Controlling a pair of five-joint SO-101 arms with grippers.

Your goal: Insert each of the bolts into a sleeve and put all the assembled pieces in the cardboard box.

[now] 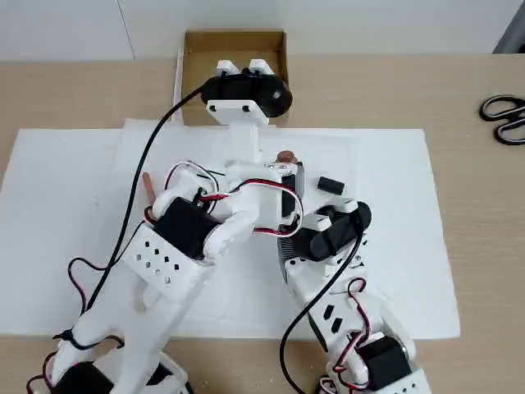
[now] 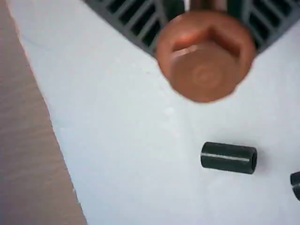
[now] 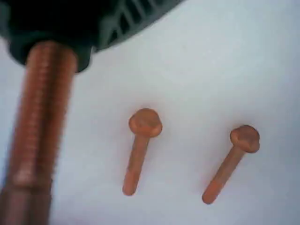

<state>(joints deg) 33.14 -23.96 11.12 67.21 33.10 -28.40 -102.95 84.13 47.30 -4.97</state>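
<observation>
**Right wrist view: one bolt meeting its sleeve, nothing boxed yet**

You have one copper-coloured threaded bolt (image 3: 40, 117) with its shank running into a short black cylindrical sleeve (image 3: 84, 58). The pair hangs over the middle of the white foam sheet (image 1: 394, 246), a little toward its far edge. Your left gripper (image 2: 205, 9) looks clenched on the bolt just under its hexagonal head. Your right gripper (image 1: 293, 185) appears to grasp the sleeve with its dark ribbed jaws. A long run of thread shows outside the sleeve, so I judge the insertion begun but not seated.

What is left, as far as you can see:
- Two more loose copper bolts (image 3: 140, 145) (image 3: 234, 159) lie side by side on the sheet, apart from each other, toward its left edge.
- A spare black sleeve (image 2: 228, 158) lies on the sheet toward its right edge. A dark shape (image 2: 296, 185) beside it is probably another.
- The open brown cardboard box (image 1: 205, 57) stands on the table against the sheet's far edge. An arm covers part of it, and the floor you can see carries no assembled piece.

By my reckoning you are early in the task: finish this pair, box it, then repeat for the rest.
</observation>
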